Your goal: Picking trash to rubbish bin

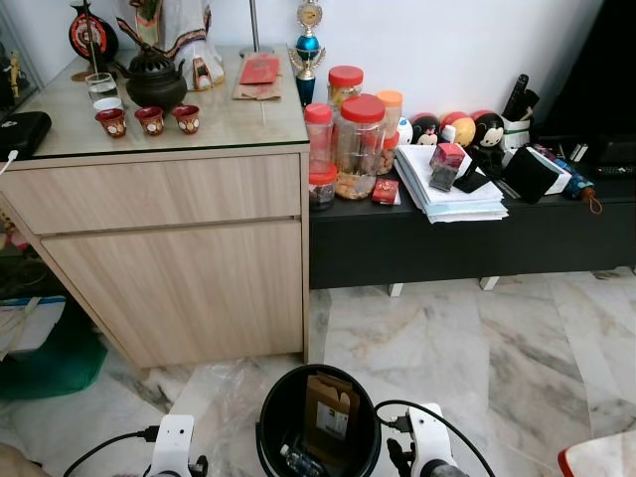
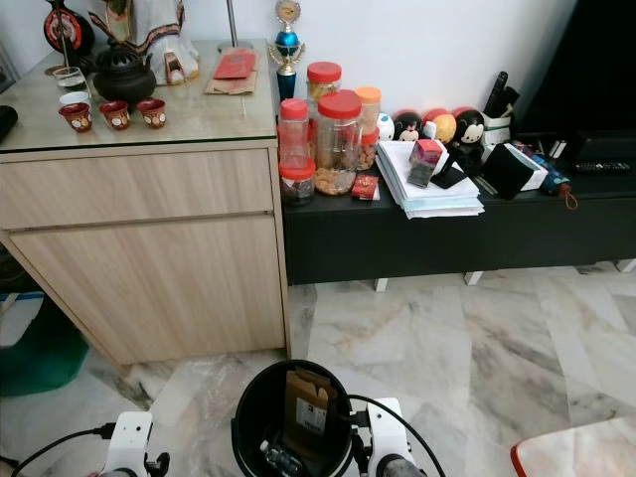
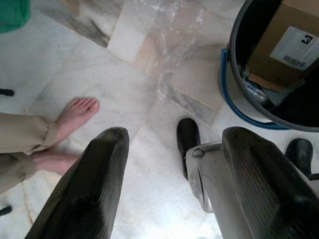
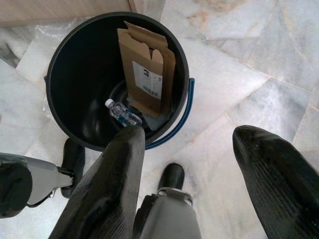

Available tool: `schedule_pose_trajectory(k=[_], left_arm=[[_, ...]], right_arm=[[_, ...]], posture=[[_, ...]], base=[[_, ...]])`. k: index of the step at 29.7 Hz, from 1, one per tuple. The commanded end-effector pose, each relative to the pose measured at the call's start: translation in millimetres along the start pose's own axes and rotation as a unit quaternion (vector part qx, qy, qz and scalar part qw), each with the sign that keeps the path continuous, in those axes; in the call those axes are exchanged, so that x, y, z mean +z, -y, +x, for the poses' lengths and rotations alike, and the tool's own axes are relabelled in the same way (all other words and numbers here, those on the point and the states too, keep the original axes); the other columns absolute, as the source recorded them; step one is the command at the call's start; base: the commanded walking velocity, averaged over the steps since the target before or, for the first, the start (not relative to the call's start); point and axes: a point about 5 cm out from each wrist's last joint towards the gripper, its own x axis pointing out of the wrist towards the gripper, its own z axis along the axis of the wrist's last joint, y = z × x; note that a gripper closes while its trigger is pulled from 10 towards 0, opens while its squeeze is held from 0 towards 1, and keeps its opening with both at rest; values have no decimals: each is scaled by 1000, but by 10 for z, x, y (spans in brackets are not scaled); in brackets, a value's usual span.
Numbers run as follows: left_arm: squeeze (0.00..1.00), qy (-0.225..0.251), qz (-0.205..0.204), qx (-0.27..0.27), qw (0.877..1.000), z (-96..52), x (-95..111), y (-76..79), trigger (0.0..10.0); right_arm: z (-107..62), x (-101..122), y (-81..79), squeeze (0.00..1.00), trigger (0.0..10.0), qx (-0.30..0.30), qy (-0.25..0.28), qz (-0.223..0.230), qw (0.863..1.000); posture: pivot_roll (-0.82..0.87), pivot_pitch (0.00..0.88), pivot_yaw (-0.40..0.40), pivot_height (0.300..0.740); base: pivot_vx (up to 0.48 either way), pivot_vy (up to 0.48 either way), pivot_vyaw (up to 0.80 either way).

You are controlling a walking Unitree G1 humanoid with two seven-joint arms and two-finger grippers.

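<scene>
A black rubbish bin [image 1: 266, 409] stands on the marble floor right in front of me, between my two arms. Inside it leans a flattened brown cardboard box [image 4: 147, 69], and a small plastic bottle [image 4: 121, 113] lies at the bottom. My right gripper [image 4: 192, 179] hangs open just beside the bin, with nothing between its fingers. My left gripper [image 3: 169, 184] is open too, high over the floor on the bin's other side and holding nothing. A crumpled clear plastic sheet [image 3: 167, 37] lies on the floor by the bin.
A person's bare foot [image 3: 75, 112] and tan trouser leg [image 3: 20, 142] are close to my left gripper. Ahead stands a wooden cabinet [image 1: 169, 248], and a low black bench [image 1: 447, 243] carries jars [image 1: 360, 144] and papers. A green object [image 1: 50, 363] sits at the left.
</scene>
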Motion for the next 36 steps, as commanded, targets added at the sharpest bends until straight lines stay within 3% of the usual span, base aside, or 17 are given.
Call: schedule_pose_trajectory(k=[1,30,36], left_arm=[[0,-8,-8,-1,1000,-3,-28,-1,10000],[0,-10,-14,-1,1000,-3,-36,9,10000],[0,-17,-10,3,1000,-6,-58,5,10000]], right_arm=[[1,0,-3,0,10000,-3,1,9,1000],[2,10,-9,0,10000,-4,5,18,1000],[-1,-1,-9,0,10000,-4,4,21,1000]], posture=[[36,0,-20,740],[34,3,-24,740],[32,4,-24,740]], base=[[-337,0,0],[-333,0,0],[0,0,0]])
